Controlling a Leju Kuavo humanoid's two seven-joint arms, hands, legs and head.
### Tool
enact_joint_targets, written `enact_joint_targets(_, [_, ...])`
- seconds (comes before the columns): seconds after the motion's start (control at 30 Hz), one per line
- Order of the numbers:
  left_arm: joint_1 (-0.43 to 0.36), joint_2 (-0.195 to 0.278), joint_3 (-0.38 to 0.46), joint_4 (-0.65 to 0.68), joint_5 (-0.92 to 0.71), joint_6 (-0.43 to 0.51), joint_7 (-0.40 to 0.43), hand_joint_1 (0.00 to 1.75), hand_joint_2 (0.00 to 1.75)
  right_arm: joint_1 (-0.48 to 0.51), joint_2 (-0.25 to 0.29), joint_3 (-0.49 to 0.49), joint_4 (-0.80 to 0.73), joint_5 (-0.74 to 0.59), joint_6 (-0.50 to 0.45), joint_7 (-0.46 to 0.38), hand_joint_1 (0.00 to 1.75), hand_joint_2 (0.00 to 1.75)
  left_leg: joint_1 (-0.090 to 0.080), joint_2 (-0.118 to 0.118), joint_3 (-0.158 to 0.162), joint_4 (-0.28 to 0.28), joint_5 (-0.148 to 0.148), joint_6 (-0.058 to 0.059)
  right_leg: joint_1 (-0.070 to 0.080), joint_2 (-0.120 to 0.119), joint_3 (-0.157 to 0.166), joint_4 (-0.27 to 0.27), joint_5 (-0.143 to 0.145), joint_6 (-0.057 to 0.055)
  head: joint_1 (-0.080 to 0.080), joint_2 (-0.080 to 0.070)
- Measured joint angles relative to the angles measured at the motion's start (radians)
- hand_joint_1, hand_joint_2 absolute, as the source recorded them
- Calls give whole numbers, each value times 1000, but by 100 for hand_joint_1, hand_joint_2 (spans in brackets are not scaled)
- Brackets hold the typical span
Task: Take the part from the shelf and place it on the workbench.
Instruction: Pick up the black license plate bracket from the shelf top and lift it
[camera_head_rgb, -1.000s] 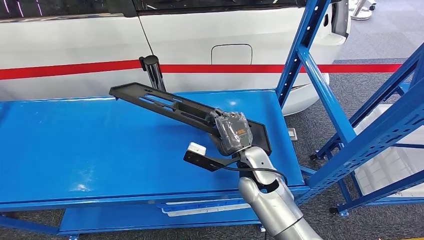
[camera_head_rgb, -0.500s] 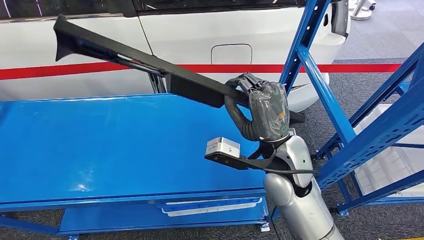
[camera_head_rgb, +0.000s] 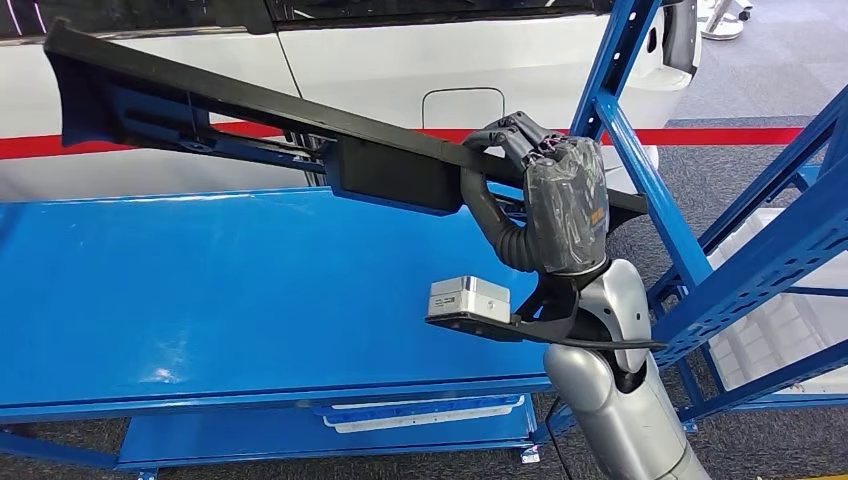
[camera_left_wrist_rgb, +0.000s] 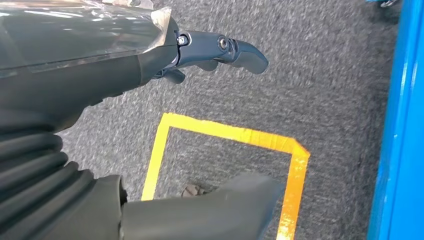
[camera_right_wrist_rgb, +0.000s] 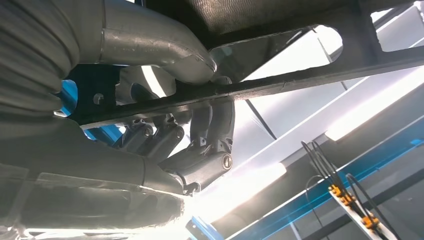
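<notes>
Part (camera_head_rgb: 250, 125): black. Tabletop (camera_head_rgb: 200, 290): glossy blue. Shelf frame (camera_head_rgb: 640, 160): blue. Car (camera_head_rgb: 400, 70): white. Barrier belt: red. Floor tape (camera_left_wrist_rgb: 225, 135): yellow.

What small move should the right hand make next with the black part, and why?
Probably lower it toward the workbench. The right hand grips the long black part near one end and holds it high, tilted, over the blue top, touching nothing. The left hand hangs open above the carpet, so it offers no support.
</notes>
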Motion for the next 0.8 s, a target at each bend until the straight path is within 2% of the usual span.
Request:
enact_joint_targets(0.5, [-2,-2,-4,0,-18,-58,35,0,175,15,-27,-21,-1,-70,39,24,175,175,0,0,-1,1,-1,1,-1,0,0,0,0,0,0,0])
enact_joint_targets(0.7, [-2,-2,1,0,-7,-68,71,0,175,14,-44,-37,-1,-99,41,27,175,175,-1,0,-5,12,-7,13,-5,0,0,-1,0,3,-1,0])
enact_joint_targets(0.8, [-2,-2,2,0,-7,-67,77,0,175,13,-48,-41,-1,-105,42,28,175,175,-5,0,-6,14,-3,25,-7,0,3,-4,5,13,-1,0])
